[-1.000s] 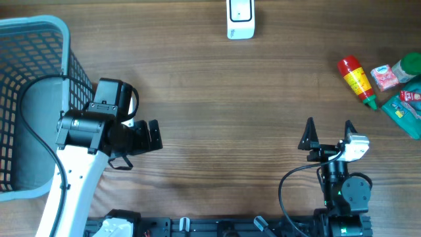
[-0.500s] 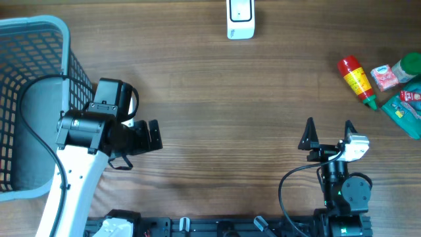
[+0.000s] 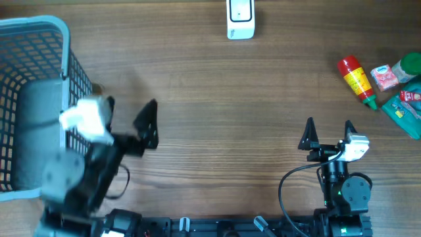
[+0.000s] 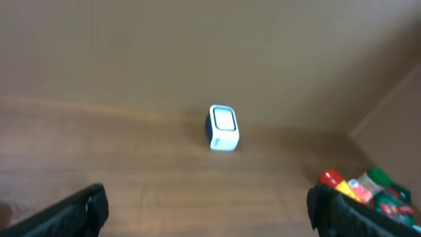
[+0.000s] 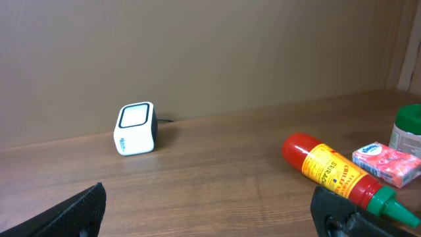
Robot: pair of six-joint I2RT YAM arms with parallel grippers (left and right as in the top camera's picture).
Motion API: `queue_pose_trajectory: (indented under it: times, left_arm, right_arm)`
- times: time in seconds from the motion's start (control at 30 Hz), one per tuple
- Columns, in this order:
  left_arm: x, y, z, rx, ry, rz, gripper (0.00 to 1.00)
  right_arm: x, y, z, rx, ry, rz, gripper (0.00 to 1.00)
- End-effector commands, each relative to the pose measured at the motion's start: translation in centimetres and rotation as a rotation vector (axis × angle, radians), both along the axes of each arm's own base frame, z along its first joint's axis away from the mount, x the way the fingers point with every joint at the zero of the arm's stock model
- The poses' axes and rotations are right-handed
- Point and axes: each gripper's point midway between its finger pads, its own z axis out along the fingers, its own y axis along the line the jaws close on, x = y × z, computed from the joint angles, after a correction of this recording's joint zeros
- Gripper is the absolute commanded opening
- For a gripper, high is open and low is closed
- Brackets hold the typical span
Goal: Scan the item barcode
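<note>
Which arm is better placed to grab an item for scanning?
Right. The right gripper is open and nearer the bottle and packets; the left gripper is by the basket.

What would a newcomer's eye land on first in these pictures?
Probably the red squeeze bottle with a yellow label and green cap, lying at the right edge of the wooden table beside a small pink packet and green packages. Next, the white box-shaped scanner standing alone at the far middle edge, and the big pale blue plastic mesh basket filling the left corner.
</note>
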Motion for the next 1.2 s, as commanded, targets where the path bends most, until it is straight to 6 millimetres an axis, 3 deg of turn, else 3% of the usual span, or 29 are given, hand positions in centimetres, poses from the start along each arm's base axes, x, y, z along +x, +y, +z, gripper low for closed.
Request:
queue_pose_trajectory:
  times: [0.0,0.13,0.43,0.7,1.17]
  left_arm:
    - [-1.3,0.6,-3.0,0.043,-0.074,-0.012,1.0]
    - [-1.9,0.9,-5.6,0.027,-0.155,-0.011,1.0]
    - [-0.1,2.0,-12.7,0.008,-0.38,0.053,1.0]
    - [0.6,3.1,-18.6,0.262,-0.193,0.069,1.0]
    - [0.6,3.6,-19.0,0.233,-0.17,0.095,1.0]
  right_arm:
    - [0.0,0.3,-0.1,-0.02,0.001,0.017,1.0]
    - [0.0,0.3,-0.1,-0.02,0.0,0.017,1.0]
    - [0.0,0.3,-0.1,-0.02,0.0,0.017,0.99]
    - [0.0,0.3,-0.1,-0.02,0.0,0.017,1.0]
    - [0.0,0.3,-0.1,-0.02,0.001,0.017,1.0]
